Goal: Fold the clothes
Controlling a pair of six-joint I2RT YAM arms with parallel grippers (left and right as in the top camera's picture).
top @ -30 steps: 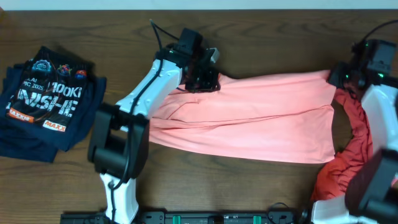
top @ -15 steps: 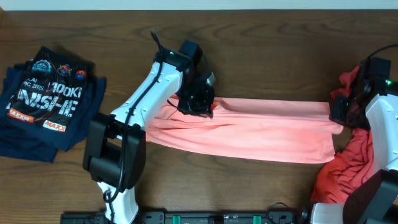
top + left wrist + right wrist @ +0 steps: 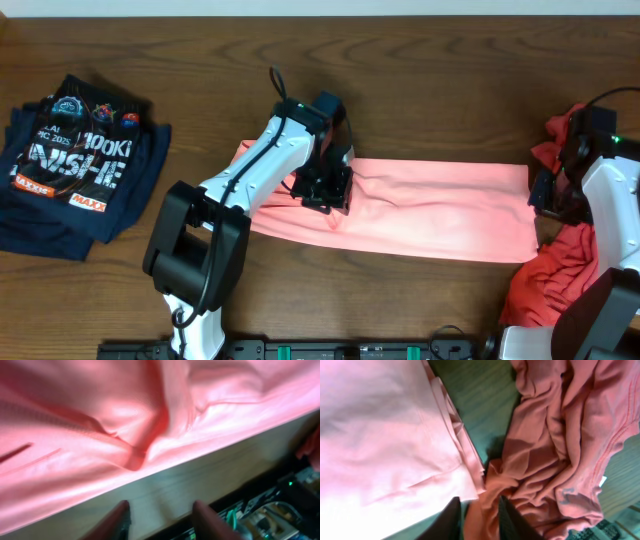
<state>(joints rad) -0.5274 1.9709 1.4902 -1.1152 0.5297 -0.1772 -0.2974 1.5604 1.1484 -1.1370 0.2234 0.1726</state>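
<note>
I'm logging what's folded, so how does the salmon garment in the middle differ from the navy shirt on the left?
The salmon garment is plain; the navy shirt carries printed lettering. The salmon garment lies spread in a long band; the navy shirt sits folded compactly. Both rest on the wooden table.

Spread shirt (image 3: pixel 440 210): plain salmon-pink, no print. It reads as a paler, washed-out pink in the right wrist view.

Crumpled garment (image 3: pixel 540 285) at the right edge: deeper orange-red, plain, with stitching of the same tone along its seams.

Printed T-shirt (image 3: pixel 80 165) at left: navy, with white block lettering. Orange-and-white logo patches sit beneath the lettering, and small red and blue round badges above it.

Desk (image 3: pixel 450 80): dark brown wood grain.

Left arm (image 3: pixel 255 170) and right arm (image 3: pixel 612 215): white shells, black joints.

Left end effector (image 3: pixel 327 192) and right end effector (image 3: pixel 552 195): black.
</note>
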